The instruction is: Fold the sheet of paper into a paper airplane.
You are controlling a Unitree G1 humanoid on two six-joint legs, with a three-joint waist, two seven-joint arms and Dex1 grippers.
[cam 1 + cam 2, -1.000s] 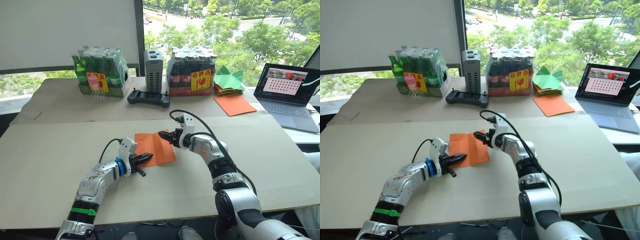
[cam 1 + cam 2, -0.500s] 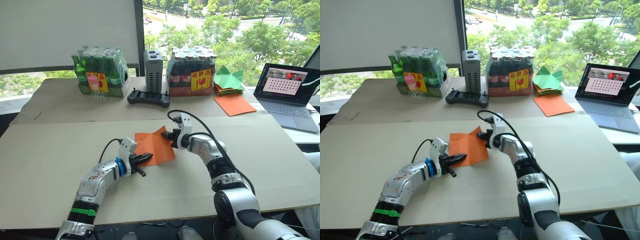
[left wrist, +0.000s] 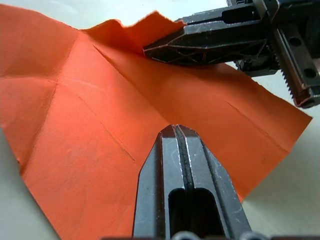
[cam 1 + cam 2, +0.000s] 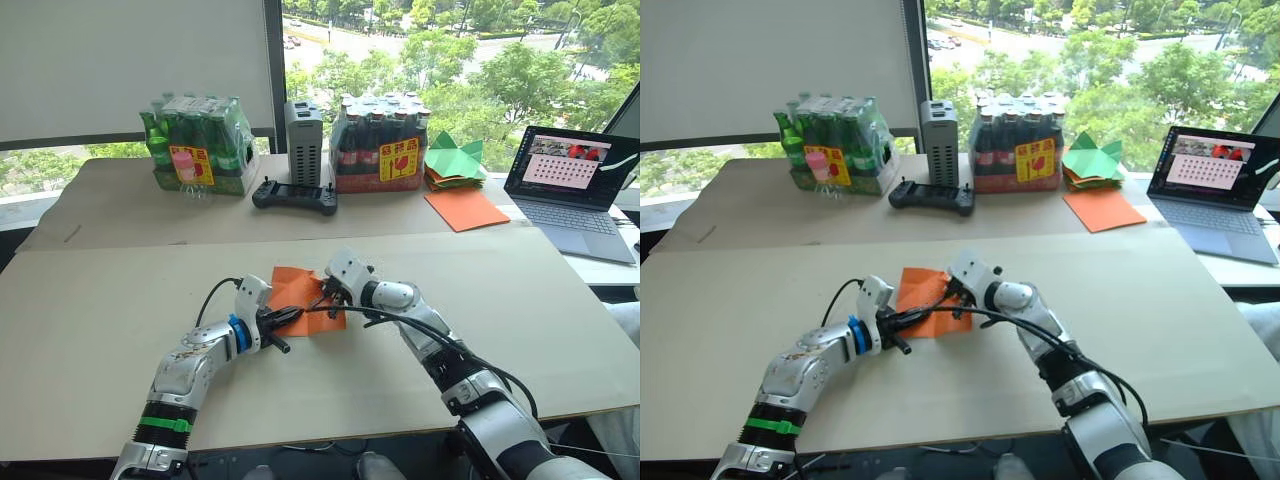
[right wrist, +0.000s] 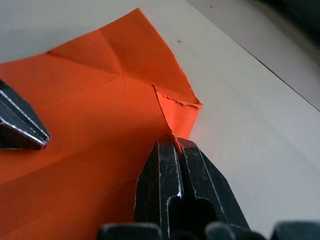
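Observation:
The sheet of paper [image 4: 297, 288] is bright orange with crease lines and lies on the near table between my two arms. My left gripper [image 4: 292, 316] is shut, its tips [image 3: 176, 131] pressed down on the sheet's near part. My right gripper [image 4: 322, 297] is shut on the sheet's right corner; in the right wrist view that corner [image 5: 177, 112] stands up, crumpled, between the shut fingertips [image 5: 172, 141]. The two grippers are close together over the sheet. The paper airplane is out of view.
Along the back stand a pack of green bottles [image 4: 195, 145], a grey box [image 4: 305, 128], a black controller [image 4: 294, 195] and a pack of dark bottles [image 4: 383, 145]. Green folded papers [image 4: 455, 160], a smooth orange sheet [image 4: 465, 208] and a laptop [image 4: 570, 185] lie at the right.
My right gripper shut on the sheet's right corner and drew it left and nearer, toward the left gripper. The left gripper stayed pressed on the sheet.

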